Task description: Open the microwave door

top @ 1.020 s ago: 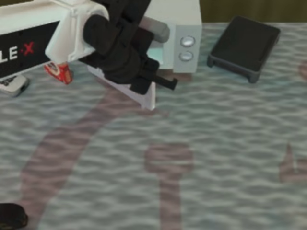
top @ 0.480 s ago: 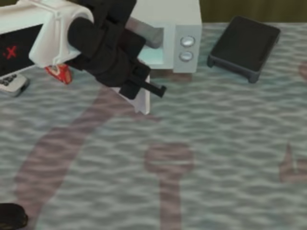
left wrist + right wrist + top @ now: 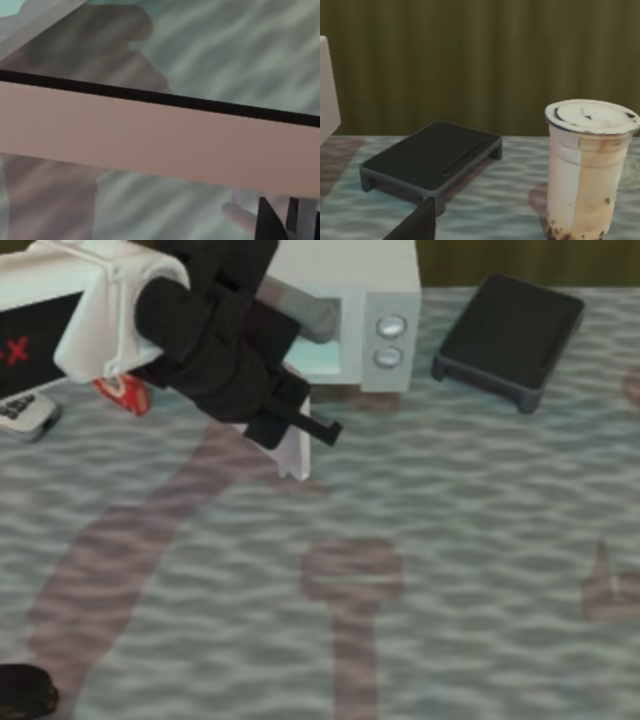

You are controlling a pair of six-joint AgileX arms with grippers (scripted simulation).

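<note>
Left gripper (image 3: 300, 425) clasped the microwave door (image 3: 297, 452), swung well open at the far left; the thin edge risked slipping free.

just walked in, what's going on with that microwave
The left arm is working the microwave door: its pincer is at the door's free edge, and the door is swung well out from the microwave, baring the teal inside. The right arm is parked off to the right, near a flat black box.
</note>
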